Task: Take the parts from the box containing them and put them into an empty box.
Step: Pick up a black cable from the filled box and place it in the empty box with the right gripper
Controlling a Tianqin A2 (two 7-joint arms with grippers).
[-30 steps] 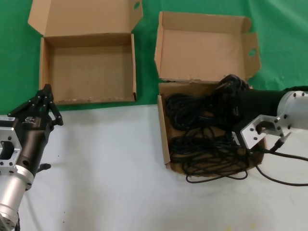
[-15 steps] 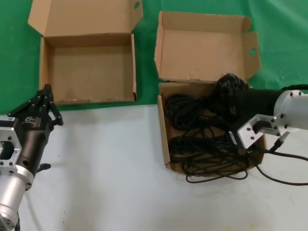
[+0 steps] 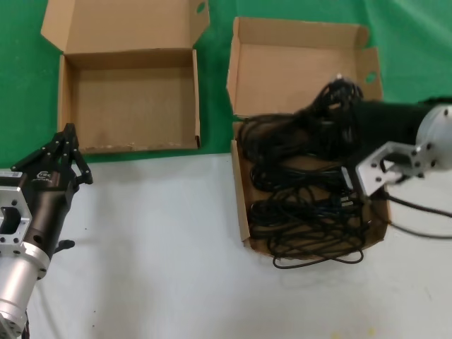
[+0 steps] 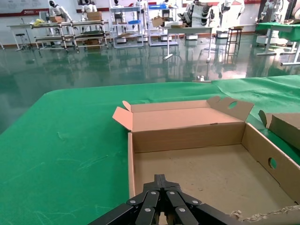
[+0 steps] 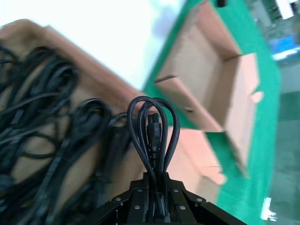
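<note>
Even, bright overhead light falls on my workspace; the white table surface (image 3: 155, 240) shows only soft, faint shadows. Around the brown winged cardboard box (image 3: 304, 70) the picture smears: my right gripper (image 3: 332, 106) and the black looped rubber cable bundle (image 3: 282, 131) it clamps are motion-blurred. From my right wrist, that bundle's loop (image 5: 152, 126) is sharp, while everything behind it streaks. From my left wrist, the glossy green floor (image 4: 140, 61) mirrors ceiling light beyond the crisp, shallow brown cardboard box (image 4: 201, 154).

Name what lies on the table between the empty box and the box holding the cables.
In the head view, only a bare strip of green cloth separates the empty box from the box holding the cables; farther forward, white tabletop.
</note>
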